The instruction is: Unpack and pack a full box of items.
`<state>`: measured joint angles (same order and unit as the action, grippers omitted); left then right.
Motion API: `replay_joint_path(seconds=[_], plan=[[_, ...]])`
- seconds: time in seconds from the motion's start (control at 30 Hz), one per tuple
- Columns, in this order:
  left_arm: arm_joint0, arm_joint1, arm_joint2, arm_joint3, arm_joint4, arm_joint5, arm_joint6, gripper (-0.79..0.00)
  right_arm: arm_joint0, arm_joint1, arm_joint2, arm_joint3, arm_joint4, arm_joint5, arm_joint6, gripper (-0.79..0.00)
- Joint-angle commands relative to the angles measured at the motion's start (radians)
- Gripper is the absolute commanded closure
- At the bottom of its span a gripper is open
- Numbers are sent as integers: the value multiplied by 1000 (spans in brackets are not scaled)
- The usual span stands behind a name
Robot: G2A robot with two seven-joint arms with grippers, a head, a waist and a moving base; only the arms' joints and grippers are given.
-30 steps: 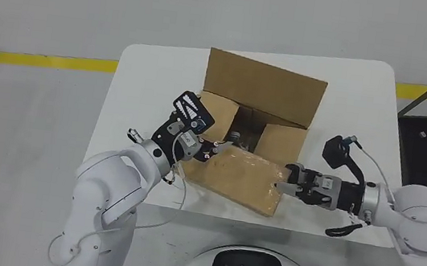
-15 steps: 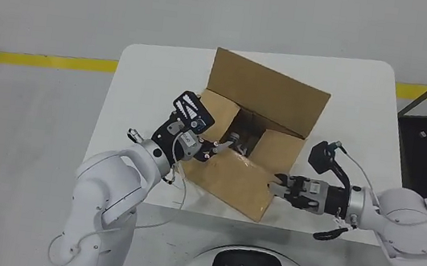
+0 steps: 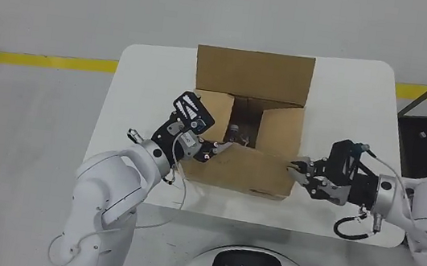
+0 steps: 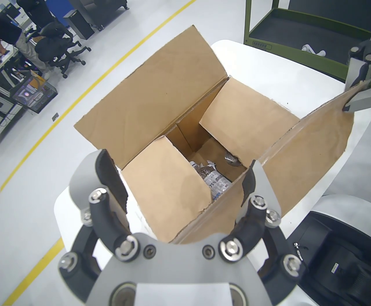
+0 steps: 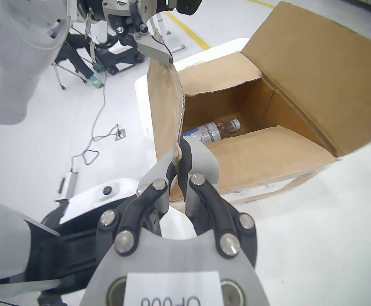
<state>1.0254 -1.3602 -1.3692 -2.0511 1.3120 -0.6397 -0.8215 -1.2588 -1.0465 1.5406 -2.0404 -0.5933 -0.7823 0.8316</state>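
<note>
— Listing entry one: what is it, and where?
— Cardboard box (image 3: 280, 132), on the white tabletop (image 3: 348, 94), near the middle, top open.

— Flaps?
— Four. The far flap (image 3: 253, 75) leans outward, away from the robot. The two side flaps lean inward over the opening. The near flap (image 3: 244, 174) is raised on the robot's side.

— Contents?
— One clear bottle (image 5: 216, 129) with a printed label, lying on its side on the box floor, and another clear, shiny item partly showing by the right side flap. The side flaps cover the rest of the interior, so I cannot tell what else is there.

— Right tool?
— Right tool (image 5: 178, 153): fingers together on the right-hand corner of the near flap, with the cardboard edge pinched between the pads.

— Left tool?
— Left tool (image 4: 178, 160): fingers spread wide apart at the box's near left corner. The left side flap lies between them. One finger touches the left end of the near flap, but the tool is not clamped on it.
</note>
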Motion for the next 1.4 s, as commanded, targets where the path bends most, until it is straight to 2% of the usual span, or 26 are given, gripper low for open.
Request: replay_joint_path(seconds=[0.0,0.3,0.5,0.83,1.13,1.27,1.37], plan=[[0,0,0,0,0,0,0,-785,-13,2,6,-20,-72,-18,-29,0],[0,0,0,0,0,0,0,-785,-78,5,41,-97,-396,-47,-235,0],[0,0,0,0,0,0,0,-785,-105,9,61,-101,-479,-45,-326,0],[0,0,0,0,0,0,0,-785,-122,17,73,-75,-506,-40,-387,0],[21,10,-15,-26,12,39,89,-785,-122,24,77,-65,-490,-40,-394,0],[11,16,-23,-30,19,48,94,-785,-121,28,72,-80,-503,-47,-401,0],[-14,19,-5,5,75,63,58,-785,-126,30,68,-101,-534,-55,-414,0]])
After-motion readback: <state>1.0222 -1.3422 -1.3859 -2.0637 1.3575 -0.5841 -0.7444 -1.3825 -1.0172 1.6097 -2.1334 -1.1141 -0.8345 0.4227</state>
